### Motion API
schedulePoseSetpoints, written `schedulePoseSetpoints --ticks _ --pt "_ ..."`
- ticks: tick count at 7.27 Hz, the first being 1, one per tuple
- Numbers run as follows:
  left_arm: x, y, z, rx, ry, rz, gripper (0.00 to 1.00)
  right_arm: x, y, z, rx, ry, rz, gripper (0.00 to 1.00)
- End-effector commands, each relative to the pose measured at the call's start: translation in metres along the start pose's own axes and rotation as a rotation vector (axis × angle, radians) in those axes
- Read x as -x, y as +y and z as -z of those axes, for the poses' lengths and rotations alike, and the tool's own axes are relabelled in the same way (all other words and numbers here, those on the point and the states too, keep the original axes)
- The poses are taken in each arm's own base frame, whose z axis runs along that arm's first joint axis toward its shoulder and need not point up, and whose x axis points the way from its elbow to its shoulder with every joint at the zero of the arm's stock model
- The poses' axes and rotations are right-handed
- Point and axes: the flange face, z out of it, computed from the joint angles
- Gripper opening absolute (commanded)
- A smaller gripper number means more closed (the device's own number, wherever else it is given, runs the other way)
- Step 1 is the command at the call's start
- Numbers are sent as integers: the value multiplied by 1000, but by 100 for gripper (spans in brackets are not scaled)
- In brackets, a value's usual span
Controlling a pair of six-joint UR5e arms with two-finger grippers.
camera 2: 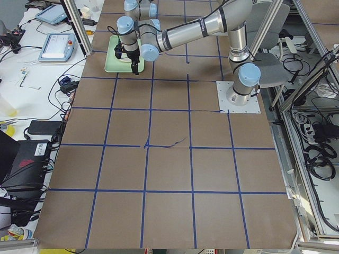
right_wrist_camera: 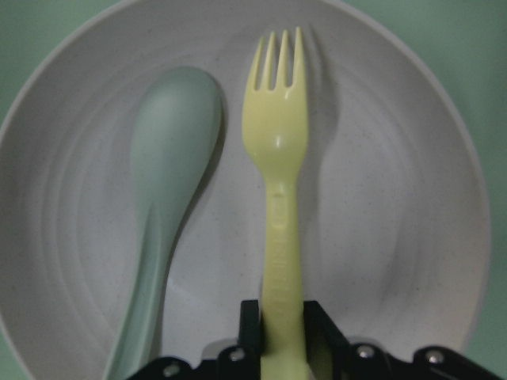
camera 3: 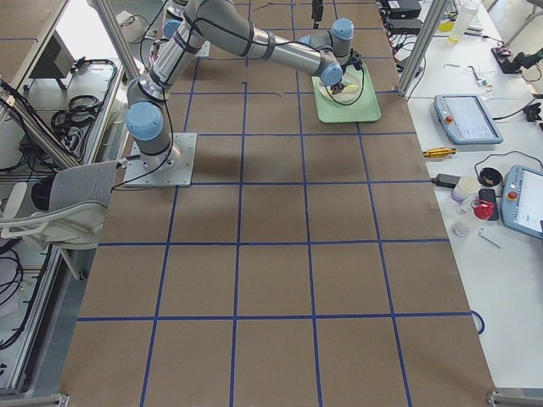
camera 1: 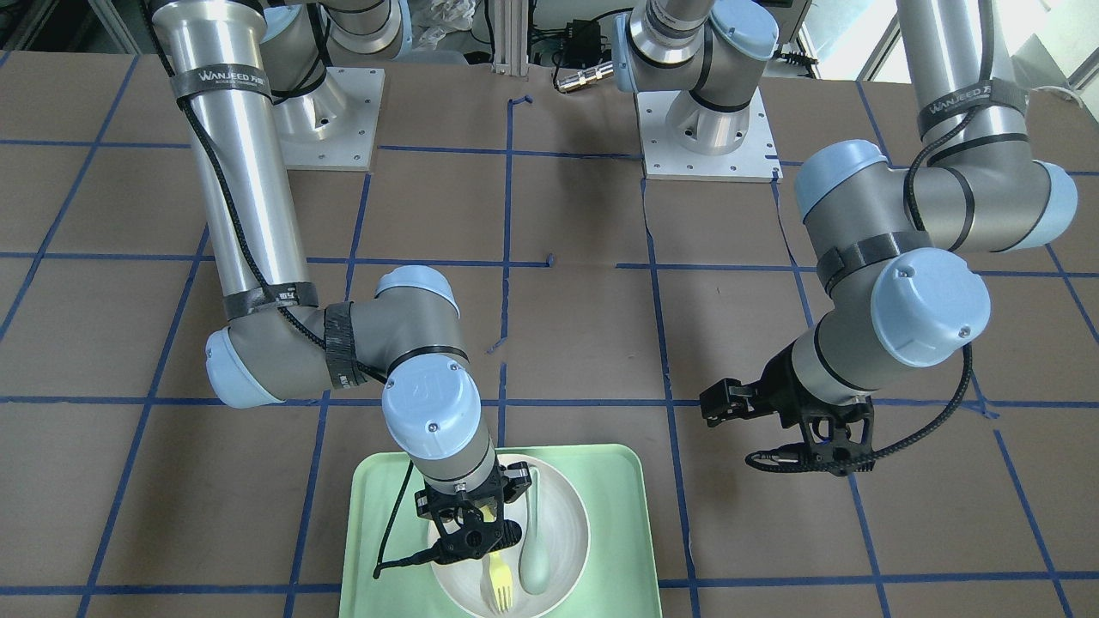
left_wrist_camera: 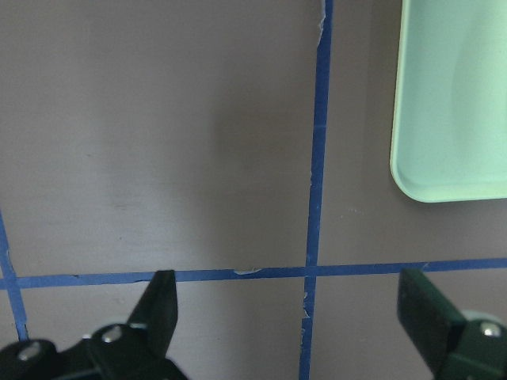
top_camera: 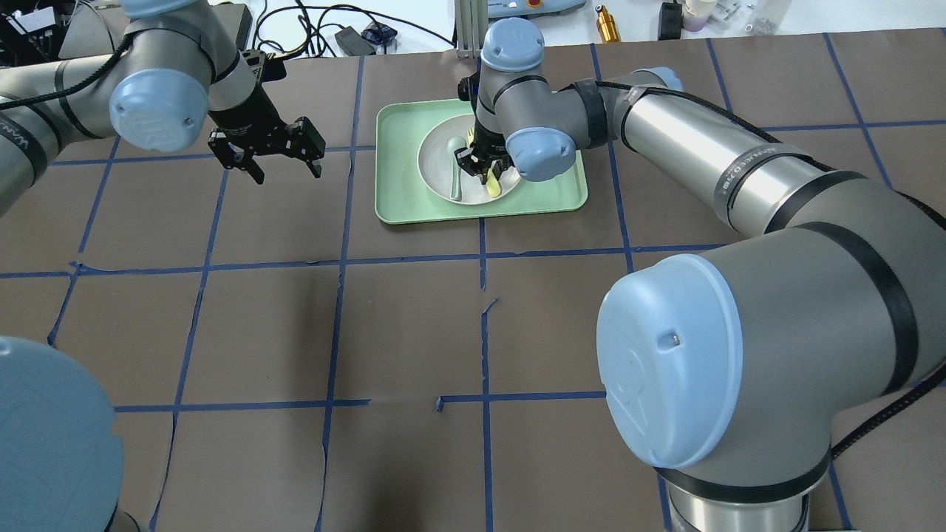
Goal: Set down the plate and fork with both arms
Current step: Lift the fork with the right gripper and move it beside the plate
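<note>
Right claw (right_wrist_camera: 283, 317), pinching the handle end of the fork (right_wrist_camera: 279, 150) between its two fingers; tines pointing straight ahead of the claw; whether the fork lies on the plate or is just lifted cannot be told. Spoon (right_wrist_camera: 170, 142), just beside the fork on one flank, roughly parallel, a narrow gap between them. Plate (right_wrist_camera: 396, 198), directly beneath the claw, carrying both utensils. Tray (right_wrist_camera: 479, 32), under the plate and showing beyond its rim. Left claw (left_wrist_camera: 287, 293), well apart to the side, fingers spread over bare worktop (left_wrist_camera: 158, 119), holding nothing, only a rounded corner of the tray ahead of it.

Likely hazards: the grip sits far back on a slim, smooth handle, so the tine end may droop or swivel; a sideways move could knock the spoon; a low exit could catch the plate's raised rim and shift it.

Views compared: the right wrist camera alone shows the finger contact and the fork-to-spoon gap, which the wrist hides from overhead; the overhead and front-facing cameras show both claws together; the left wrist camera shows no plate.
</note>
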Motion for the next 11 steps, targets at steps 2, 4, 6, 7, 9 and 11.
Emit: schedulePoseSetpoints --ticks 2,4,6,7,9,11 --pt "1 0 1 -2 -1 0 100 2 -5 39 -54 -1 -56 0" --pt "1 -2 1 -16 -2 0 100 -40 -4 48 -18 13 -116 0" --pt "3 -7 -6 -24 -1 0 100 -122 -10 37 13 32 -162 0" --pt "3 -7 -6 -24 -1 1 100 -123 -10 25 27 35 -183 0" --pt "3 0 -22 6 5 8 100 -123 -10 8 48 15 -277 0" --pt "4 1 -34 -51 3 11 100 -121 -9 5 53 -11 -240 0"
